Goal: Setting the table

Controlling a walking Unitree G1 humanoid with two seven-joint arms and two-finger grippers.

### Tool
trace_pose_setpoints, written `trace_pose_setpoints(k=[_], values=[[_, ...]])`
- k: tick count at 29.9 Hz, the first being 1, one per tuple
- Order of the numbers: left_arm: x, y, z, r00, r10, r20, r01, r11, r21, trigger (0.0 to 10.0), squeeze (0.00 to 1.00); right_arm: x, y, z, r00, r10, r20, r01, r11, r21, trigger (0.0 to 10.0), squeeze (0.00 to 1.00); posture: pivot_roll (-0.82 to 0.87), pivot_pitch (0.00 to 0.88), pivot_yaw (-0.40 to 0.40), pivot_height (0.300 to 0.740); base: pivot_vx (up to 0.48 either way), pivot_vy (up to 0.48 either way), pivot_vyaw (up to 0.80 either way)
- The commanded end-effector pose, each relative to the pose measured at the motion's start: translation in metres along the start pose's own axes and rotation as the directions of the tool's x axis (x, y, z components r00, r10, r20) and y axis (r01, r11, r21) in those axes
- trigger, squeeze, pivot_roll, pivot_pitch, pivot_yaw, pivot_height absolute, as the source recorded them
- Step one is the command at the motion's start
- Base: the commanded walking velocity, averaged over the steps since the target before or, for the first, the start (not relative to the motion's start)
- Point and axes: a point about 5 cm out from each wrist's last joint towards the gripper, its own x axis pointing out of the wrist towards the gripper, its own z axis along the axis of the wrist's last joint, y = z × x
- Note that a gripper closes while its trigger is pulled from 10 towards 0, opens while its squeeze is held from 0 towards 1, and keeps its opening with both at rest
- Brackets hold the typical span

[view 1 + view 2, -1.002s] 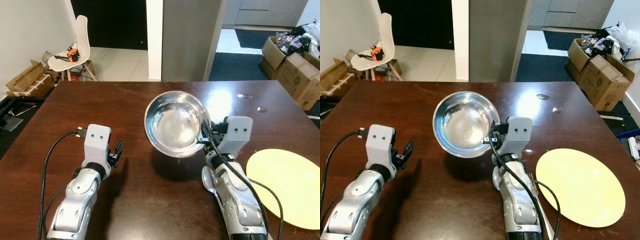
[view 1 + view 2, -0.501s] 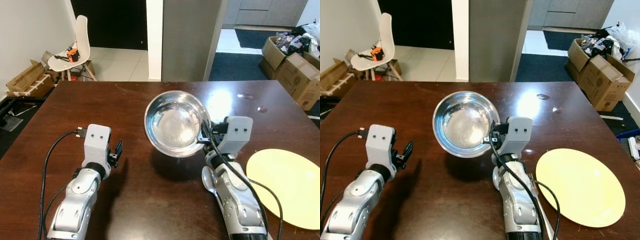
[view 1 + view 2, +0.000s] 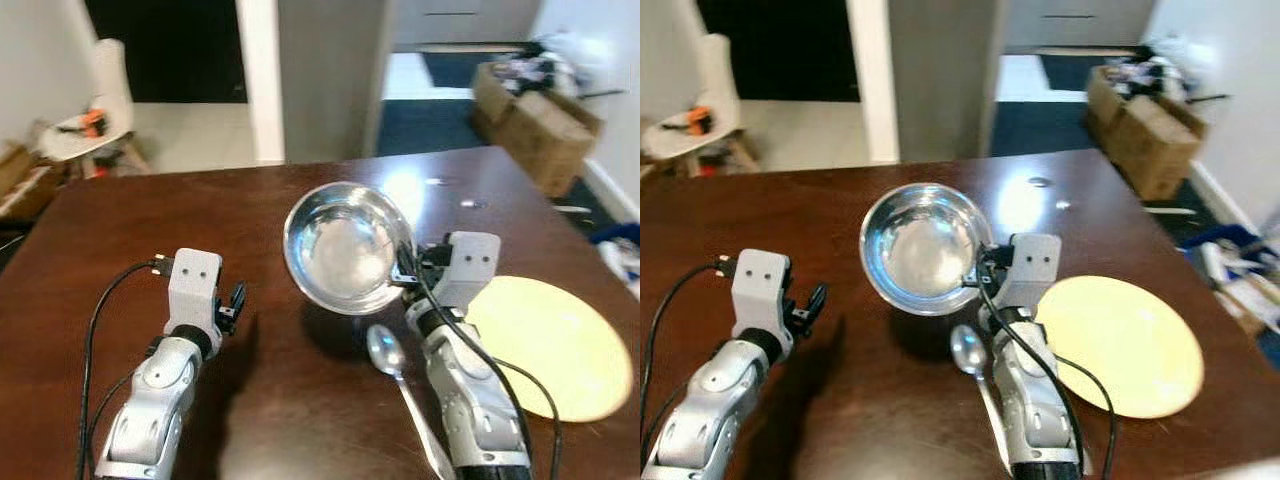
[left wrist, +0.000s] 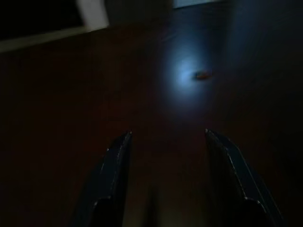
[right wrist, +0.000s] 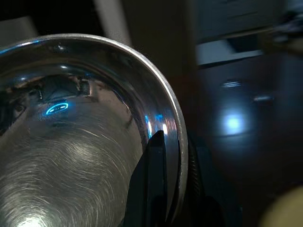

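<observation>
- Two black fingers of the right hand (image 3: 404,276) are closed on the rim of the steel bowl (image 3: 345,245); in the right wrist view one finger (image 5: 154,182) lies inside the rim and the other sits outside it.
- The steel bowl hangs clear of the bench (image 3: 280,210), tilted so its open side faces up and toward the camera, with its shadow on the wood beneath.
- Just below the bowl's shadow, a metal spoon (image 3: 384,349) lies on the bench, its scoop near the bowl and its handle running back alongside the right forearm.
- To the right of that arm, a pale yellow plate (image 3: 545,340) lies flat on the bench, apart from the bowl and the spoon.
- The left hand (image 3: 236,302) hovers low over bare wood on the left side of the bench, well apart from the bowl; in the left wrist view its fingers (image 4: 113,165) stand spread with nothing between them.
- Beyond the far edge of the bench are a white chair (image 3: 95,115) on the left and cardboard boxes (image 3: 530,115) on the right.
- Both eye views are somewhat blurred.
</observation>
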Motion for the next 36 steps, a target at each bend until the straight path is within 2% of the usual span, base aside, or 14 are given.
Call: trace_pose_setpoints(k=[1, 36], values=[[-0.0005, 0.0001, -0.0056, 1.000, 0.003, -0.020, -0.003, 1.000, -0.001, 10.0, 0.00, -0.0001, 0.0037, -0.0008, 1.000, 0.010, 0.000, -0.010, 1.000, 0.014, 10.0, 0.00, -0.02, 0.000, 0.089, 0.740, 0.000, 0.000, -0.80], [0.0009, -0.0034, -0.0055, 1.000, -0.007, -0.015, 0.007, 1.000, -0.006, 10.0, 0.00, 0.0004, 0.0032, 0.0004, 1.000, 0.018, -0.004, -0.018, 1.000, 0.010, 10.0, 0.00, -0.02, 0.000, 0.086, 0.740, 0.000, 0.000, -0.80]])
